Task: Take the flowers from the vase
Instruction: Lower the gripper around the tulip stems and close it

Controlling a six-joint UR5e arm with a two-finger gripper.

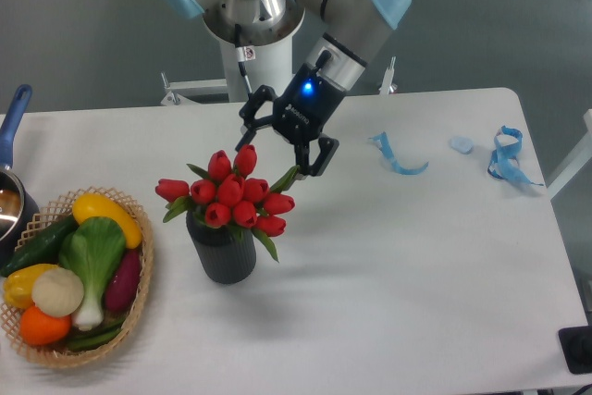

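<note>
Camera view is showing the gripper (275,149) with its fingers (312,166) spread wide, hanging just above and behind the flowers (233,197), not touching yet. Flowers are standing in the vase (222,249) on the surface (398,275), near the basket (129,316) w/ vegetables. Risks, I am thinking: fingers closing on the red buds instead of the stems are crushing them, or pushing sideways is tipping the vase.

Red flowers (231,194) with green leaves — dark grey ribbed vase (222,252), white table (398,265).
</note>
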